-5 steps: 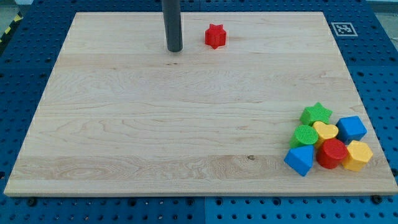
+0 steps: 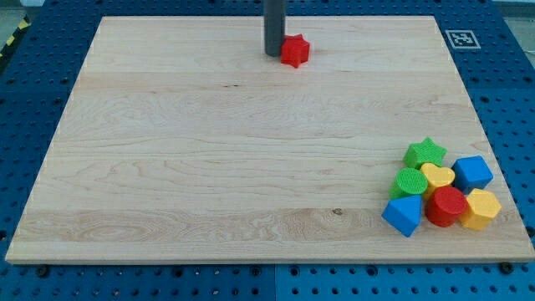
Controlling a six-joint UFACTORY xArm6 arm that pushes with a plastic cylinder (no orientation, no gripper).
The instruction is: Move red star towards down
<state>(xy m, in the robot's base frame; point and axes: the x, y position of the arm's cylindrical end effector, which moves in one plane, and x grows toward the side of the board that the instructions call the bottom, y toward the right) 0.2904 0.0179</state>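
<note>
Worktop (image 2: 209, 167) of pale wood lies on a blue perforated base (image 2: 33, 109), and a small black-and-white marker tag (image 2: 458, 38) sits at its top right corner. Near the top edge, a little right of the middle, stands the red star (image 2: 294, 51). My tip (image 2: 273, 54) is pressed against the star's left side, or so close that no gap shows between them; the dark rod rises straight up from there and leaves the view at the top. The arm carries no end effector with jaws, only this plain rod, so nothing is apart, together or clamped.

All other blocks are bunched near the bottom right corner, well apart from the star and my tip. At the top of the bunch is a green star (image 2: 425, 152). Below it and to the left sits a round, ribbed green block (image 2: 409, 181), with a yellow heart (image 2: 437, 176) just beside it on the right. A blue cube-like block (image 2: 472, 172) is at the right of the heart, nearest the right edge. In the lower row, a blue block with slanted faces (image 2: 402, 215) is on the left, a red cylinder (image 2: 446, 206) in the middle, and a yellow block with angled sides (image 2: 481, 208) on the right. These seven appear to touch their neighbours.
</note>
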